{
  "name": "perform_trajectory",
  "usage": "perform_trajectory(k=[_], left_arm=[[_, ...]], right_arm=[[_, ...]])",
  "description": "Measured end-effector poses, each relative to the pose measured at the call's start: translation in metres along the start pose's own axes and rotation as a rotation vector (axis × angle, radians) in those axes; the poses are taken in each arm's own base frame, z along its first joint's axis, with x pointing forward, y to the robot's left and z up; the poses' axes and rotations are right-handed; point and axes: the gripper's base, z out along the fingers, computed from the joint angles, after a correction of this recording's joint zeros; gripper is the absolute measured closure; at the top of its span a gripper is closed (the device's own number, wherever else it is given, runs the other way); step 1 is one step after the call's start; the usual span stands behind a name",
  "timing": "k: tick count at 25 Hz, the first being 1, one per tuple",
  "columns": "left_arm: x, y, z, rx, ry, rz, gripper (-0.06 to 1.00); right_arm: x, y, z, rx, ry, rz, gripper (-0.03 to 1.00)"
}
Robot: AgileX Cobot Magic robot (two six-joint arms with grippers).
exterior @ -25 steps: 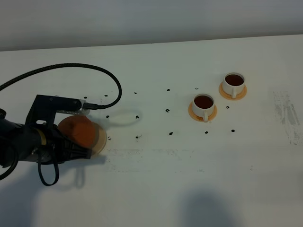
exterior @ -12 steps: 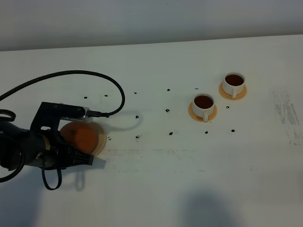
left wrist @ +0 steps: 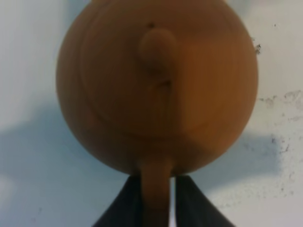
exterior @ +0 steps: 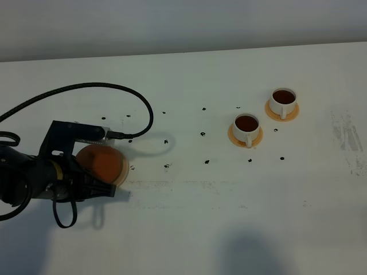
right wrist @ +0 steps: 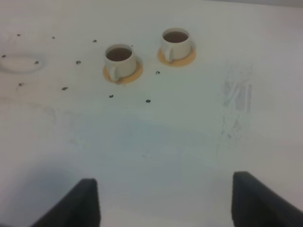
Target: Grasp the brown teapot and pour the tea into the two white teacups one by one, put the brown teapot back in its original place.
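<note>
left hand (left wrist: 158,201) is pinched shut on the loop handle of the brown teapot (exterior: 102,162), which sits low at about 8 o'clock on the table (exterior: 189,223), on or just over the pale coaster (exterior: 123,167); contact can't be told. right hand (right wrist: 163,201) gapes wide, holding nothing. pot looks rigid clay, smooth, likely heavy for a thin handle grip and breakable, so the handle is the sensible hold, set down gently. farther off at 2 o'clock, the two white teacups (exterior: 247,126) (exterior: 283,99) on orange saucers (exterior: 245,136) both show dark tea (exterior: 246,122).
</note>
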Motion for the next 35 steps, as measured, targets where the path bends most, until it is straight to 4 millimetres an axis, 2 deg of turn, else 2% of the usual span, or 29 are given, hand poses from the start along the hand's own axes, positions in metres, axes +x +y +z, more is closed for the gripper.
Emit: perform_trajectory(k=[4, 8, 14, 23, 29, 35], left_arm=[[0.000, 0.000, 0.000, 0.001, -0.001, -0.002, 0.54], [-0.001, 0.000, -0.004, 0.002, -0.017, -0.004, 0.44], [-0.008, 0.003, -0.028, 0.005, -0.105, -0.016, 0.42], [-0.006, 0.042, -0.063, -0.108, -0.108, -0.109, 0.42], [0.006, 0.073, -0.106, -0.180, -0.189, -0.271, 0.42], [0.026, 0.087, -0.151, -0.240, -0.177, -0.371, 0.42]], right_arm=[[0.000, 0.000, 0.000, 0.000, 0.000, 0.000, 0.38], [0.000, 0.000, 0.000, 0.000, 0.000, 0.000, 0.38], [0.000, 0.000, 0.000, 0.000, 0.000, 0.000, 0.38], [0.000, 0.000, 0.000, 0.000, 0.000, 0.000, 0.38], [0.000, 0.000, 0.000, 0.000, 0.000, 0.000, 0.38], [0.000, 0.000, 0.000, 0.000, 0.000, 0.000, 0.38]])
